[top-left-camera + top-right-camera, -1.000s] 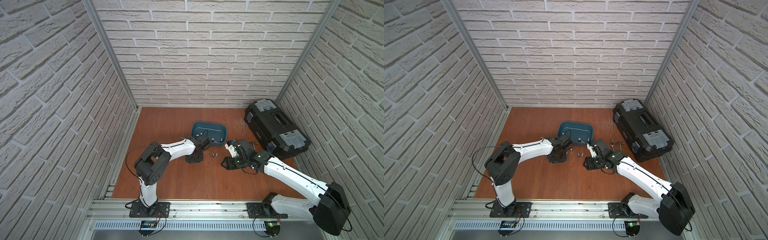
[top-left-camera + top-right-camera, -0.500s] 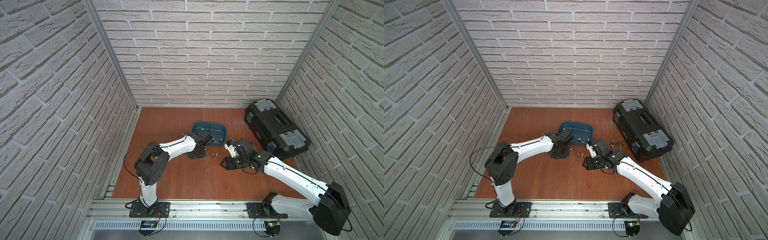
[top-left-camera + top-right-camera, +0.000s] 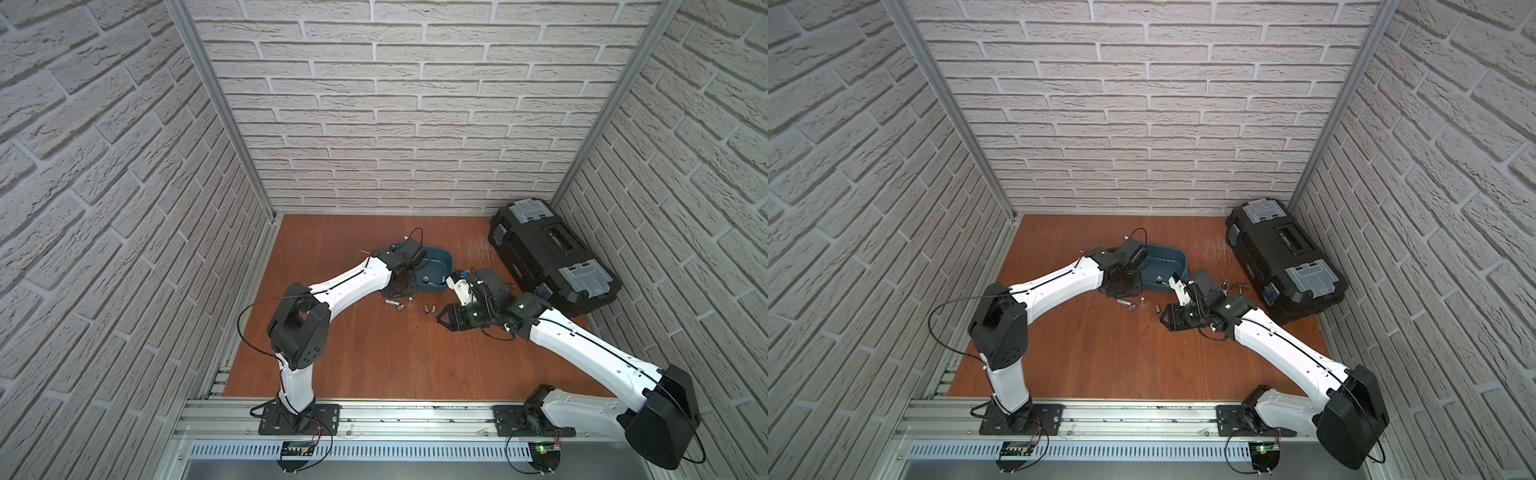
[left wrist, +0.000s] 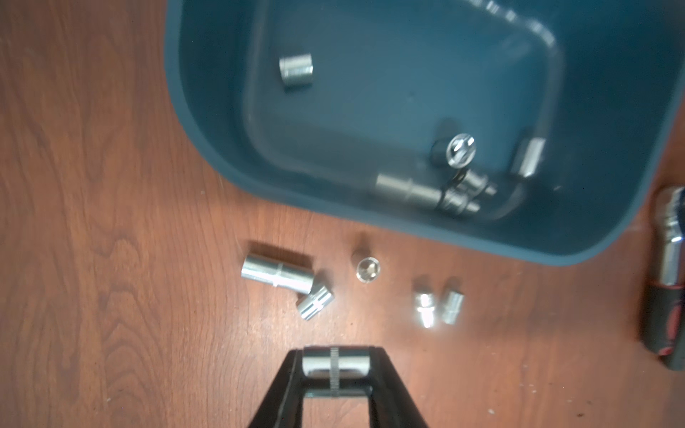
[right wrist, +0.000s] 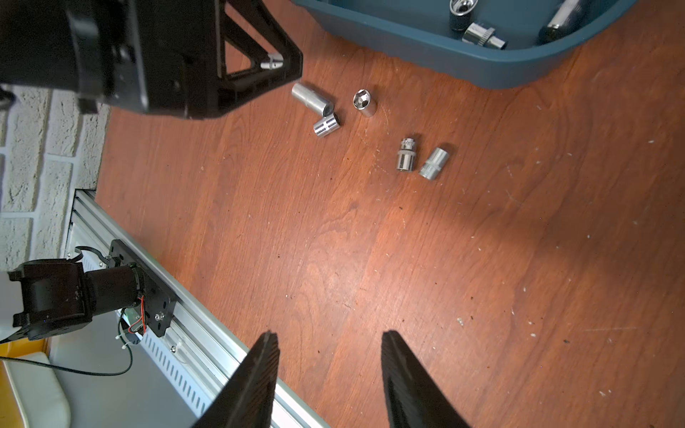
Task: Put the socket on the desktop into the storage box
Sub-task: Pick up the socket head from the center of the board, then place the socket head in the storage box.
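Observation:
My left gripper [image 4: 336, 355] is shut on a shiny knurled socket [image 4: 336, 365], held across its jaws well above the desktop [image 3: 374, 353]. It hangs a little short of the near wall of the teal storage box [image 4: 207, 140]. In a top view the left gripper [image 3: 400, 287] sits at the storage box's [image 3: 441, 258] front-left corner. Several loose sockets lie between gripper and box: a long one [image 4: 277, 273], a short one [image 4: 315, 301] touching it, an upright one [image 4: 368, 267] and a pair [image 5: 406, 155]. My right gripper [image 5: 328, 341] stands open and empty over bare wood.
Several sockets [image 4: 295, 70] lie inside the box. A ratchet handle with a black grip [image 4: 671, 274] lies beside the box. A black toolbox [image 3: 548, 257] stands at the back right. An aluminium rail [image 3: 395, 415] runs along the front edge; brick walls close three sides.
My left gripper has moved a short way back toward the storage box with the socket in it. The right arm has moved slightly.

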